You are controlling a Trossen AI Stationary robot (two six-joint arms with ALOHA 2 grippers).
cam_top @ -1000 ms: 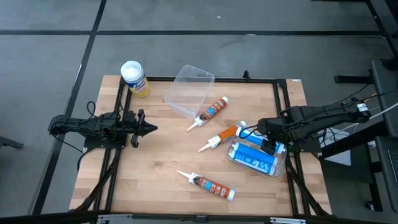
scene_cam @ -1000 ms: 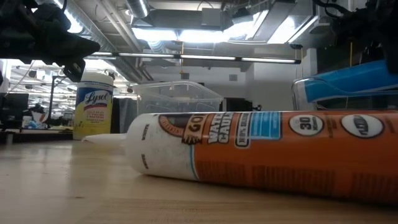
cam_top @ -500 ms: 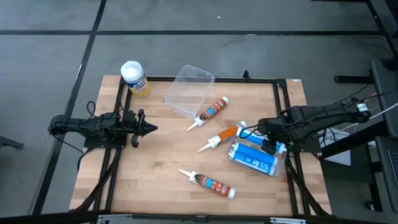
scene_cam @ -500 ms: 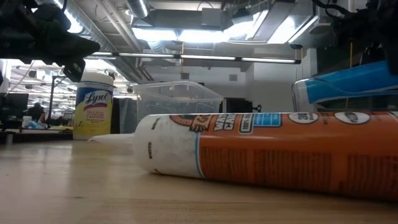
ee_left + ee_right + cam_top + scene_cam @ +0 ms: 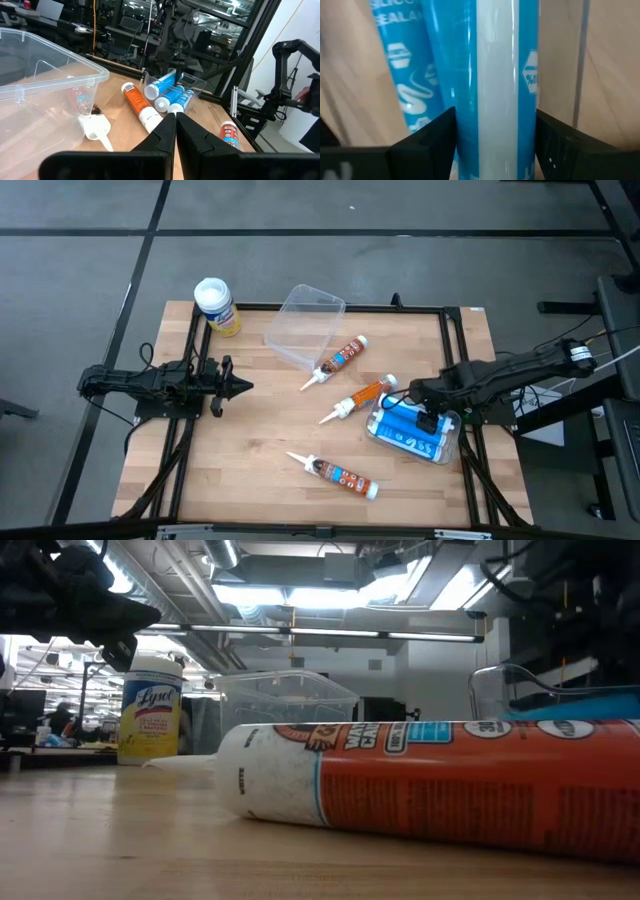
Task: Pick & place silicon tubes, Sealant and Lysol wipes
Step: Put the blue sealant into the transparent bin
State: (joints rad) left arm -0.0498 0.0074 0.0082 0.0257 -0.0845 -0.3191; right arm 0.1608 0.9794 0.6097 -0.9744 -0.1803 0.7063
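Two dark arms flank a wooden table [image 5: 250, 430]. At eleven o'clock an empty clear bin [image 5: 305, 325] lies tilted. At four o'clock a second clear bin [image 5: 452, 442] holds blue silicone tubes [image 5: 408, 432]. The right gripper [image 5: 428, 408] hovers inside it, fingers [image 5: 420, 145] clamped on one blue tube [image 5: 492, 80], seemingly placing it. The left gripper [image 5: 238, 387] waits at nine o'clock, fingers [image 5: 162, 132] pressed together, empty. Yellow Lysol wipes [image 5: 216, 306] stand upright at the ten o'clock corner. Three orange sealant tubes [image 5: 342, 355] lie loose mid-table. Next move, likely: release, then fetch an orange tube.
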